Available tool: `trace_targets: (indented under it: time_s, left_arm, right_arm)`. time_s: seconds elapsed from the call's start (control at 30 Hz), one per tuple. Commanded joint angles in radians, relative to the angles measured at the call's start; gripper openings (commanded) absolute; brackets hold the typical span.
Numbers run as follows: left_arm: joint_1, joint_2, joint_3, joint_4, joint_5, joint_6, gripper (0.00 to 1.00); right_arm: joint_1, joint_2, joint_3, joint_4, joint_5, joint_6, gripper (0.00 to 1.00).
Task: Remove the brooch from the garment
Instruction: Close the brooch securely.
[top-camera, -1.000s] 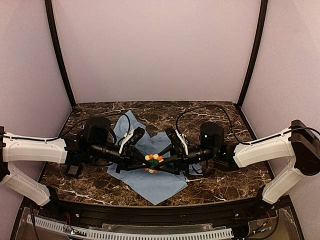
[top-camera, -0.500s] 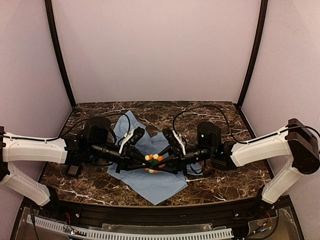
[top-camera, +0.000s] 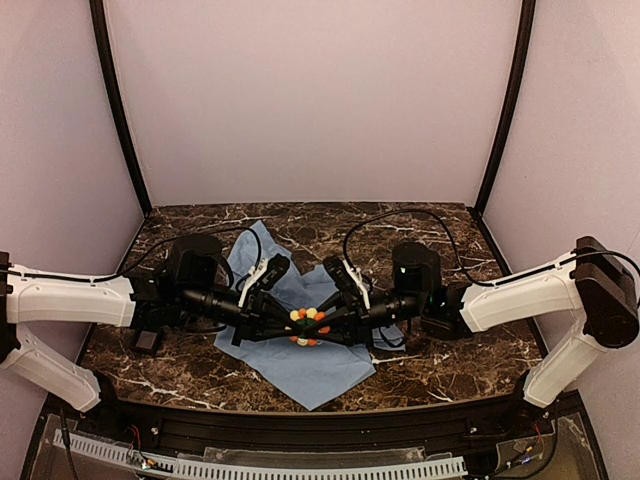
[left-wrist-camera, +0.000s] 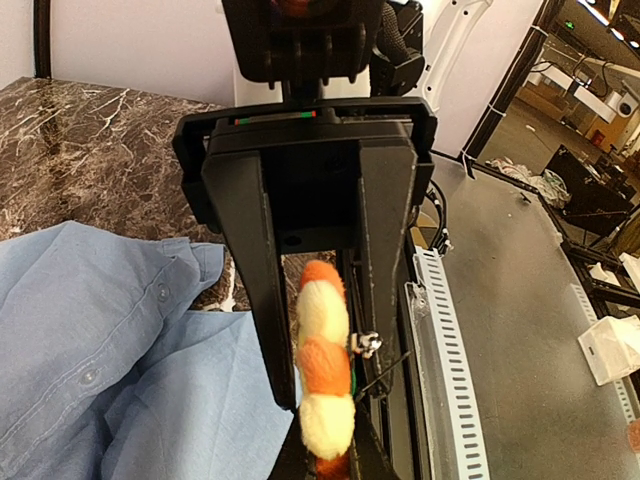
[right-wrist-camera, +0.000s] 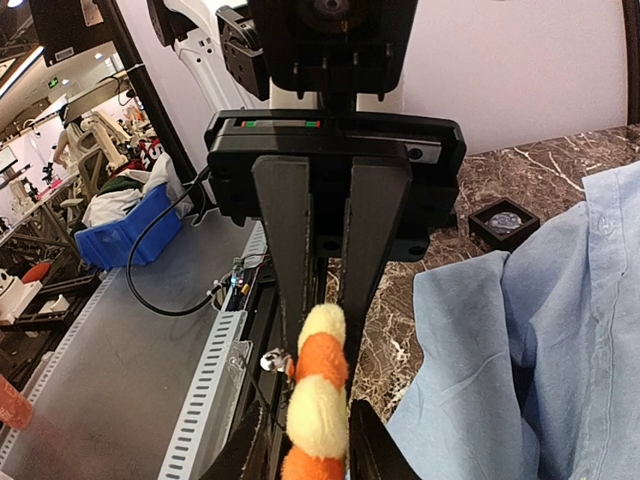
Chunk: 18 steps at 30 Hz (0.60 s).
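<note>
Petals of the orange-yellow-red flower brooch (top-camera: 308, 327), over the light blue fabric shirt (top-camera: 310, 375), look soft and light, so we'd pinch the rim. Left gripper (left-wrist-camera: 328, 400) clamps it edge-on; right gripper (right-wrist-camera: 318, 420) straddles it narrowly, contact unclear.

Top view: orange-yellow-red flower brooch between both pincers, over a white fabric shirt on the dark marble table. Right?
Not white: the top view shows a light blue fabric shirt under the orange, yellow and red flower brooch. Left pincer and right pincer do flank it, on the dark marble table.
</note>
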<state>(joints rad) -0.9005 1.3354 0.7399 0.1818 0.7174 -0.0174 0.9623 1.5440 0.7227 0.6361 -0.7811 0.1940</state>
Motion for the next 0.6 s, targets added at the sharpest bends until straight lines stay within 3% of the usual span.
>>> trace_targets:
  time_s: [0.0,0.57]
  left_arm:
    - [0.002,-0.002,0.023,-0.012,0.014,0.011,0.01]
    - [0.002,-0.008,0.021,-0.009,0.017,0.01,0.01]
  right_arm:
    - [0.01,0.01,0.025,-0.006,0.024,0.011,0.26]
    - [-0.006,0.022,0.031,-0.008,0.066,0.102,0.19]
